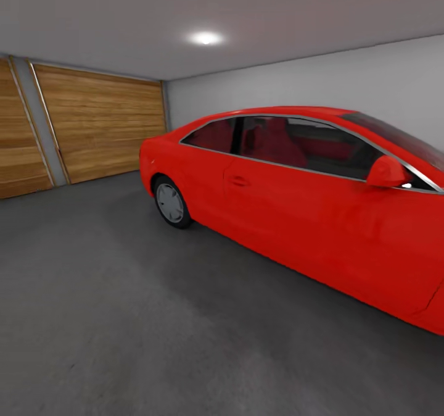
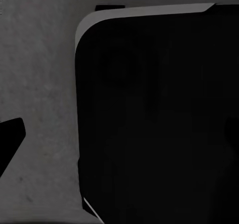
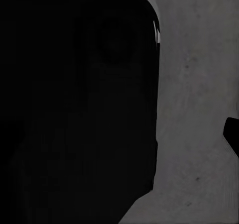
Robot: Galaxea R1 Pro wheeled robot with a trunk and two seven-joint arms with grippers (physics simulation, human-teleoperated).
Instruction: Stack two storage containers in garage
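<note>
Grey concrete floor (image 1: 123, 317) nearest, bare ahead. Judged in transit inside the garage; containers' whereabouts cannot be told from these frames. Advisable: keep well apart from red car (image 1: 296, 212), pick open floor short of wooden doors (image 1: 92, 129). Wrist views add mottled concrete beside a black rounded body (image 2: 159, 119). Pincer state, either arm: cannot tell.

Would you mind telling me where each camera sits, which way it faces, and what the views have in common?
Head view: on the robot's head, looking across the garage at the red car and wooden garage door.
Left wrist view: on the left arm, facing down at the concrete floor; a large black robot part blocks most of it.
Right wrist view: on the right arm, facing the same floor past a black robot part.
All three share the grey floor.
</note>
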